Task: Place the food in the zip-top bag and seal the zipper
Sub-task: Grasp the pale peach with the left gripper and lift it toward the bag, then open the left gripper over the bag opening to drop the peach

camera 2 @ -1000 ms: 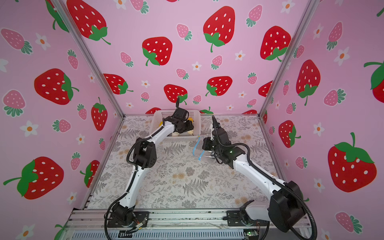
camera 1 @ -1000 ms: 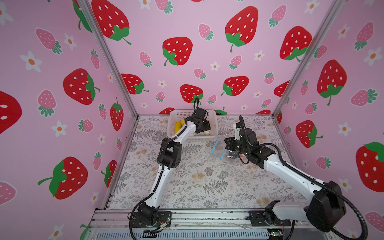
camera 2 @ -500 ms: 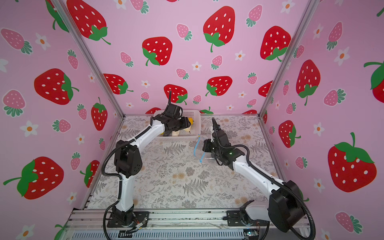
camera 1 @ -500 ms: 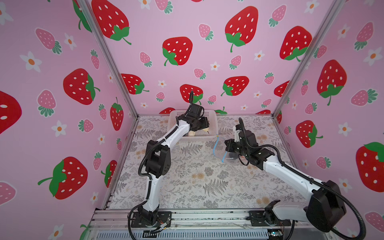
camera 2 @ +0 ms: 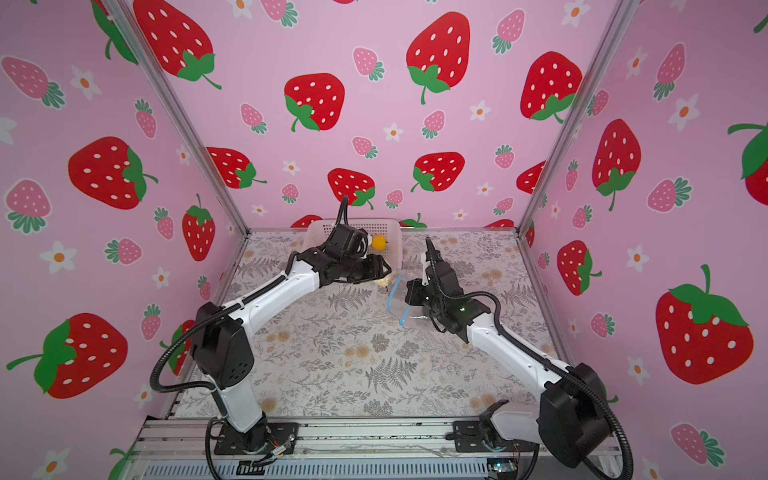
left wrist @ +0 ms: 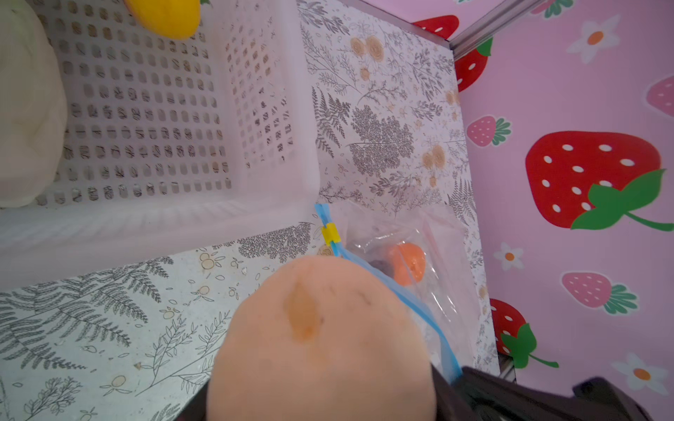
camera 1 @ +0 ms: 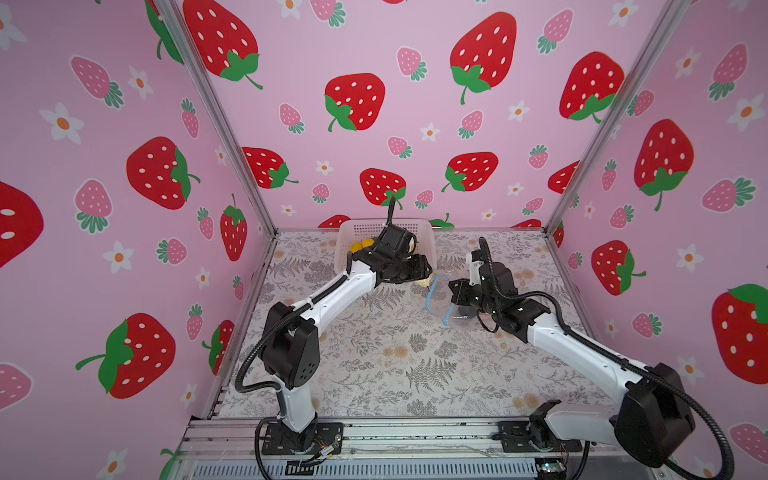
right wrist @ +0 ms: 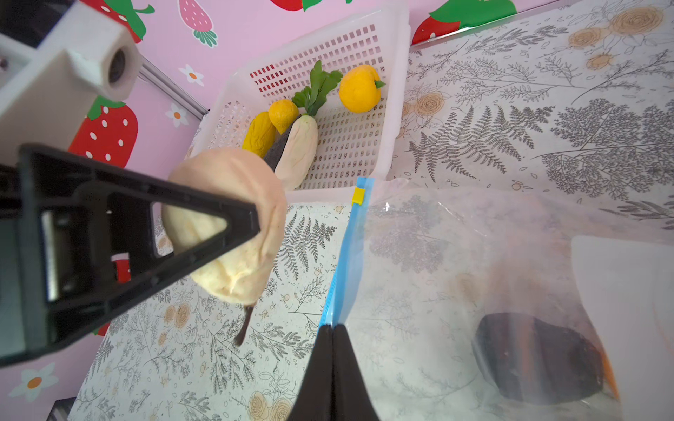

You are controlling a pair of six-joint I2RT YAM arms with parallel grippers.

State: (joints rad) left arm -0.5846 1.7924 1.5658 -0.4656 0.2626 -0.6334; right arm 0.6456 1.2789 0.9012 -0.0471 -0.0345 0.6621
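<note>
right gripper (right wrist: 332,330): pressed together, pinching the blue zipper (right wrist: 349,255) away from its yellow slider (right wrist: 359,195).
bag (right wrist: 456,262): lying on the table (camera 1: 374,365) right of centre; an orange piece (left wrist: 406,262) and a dark piece (right wrist: 536,361) sitting inside.
left gripper (camera 1: 423,275): clamping a beige fruit (right wrist: 240,269), hanging over the table just beside the zipper.
basket (right wrist: 395,109): sitting at the table's far edge, holding yellow fruits (right wrist: 359,91) and a radish (right wrist: 299,153).

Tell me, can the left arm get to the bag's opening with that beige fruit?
Probably yes: the left claw holds the beige fruit right beside the zipper, the right claw pinches the zipper edge, and nothing lies between them.
</note>
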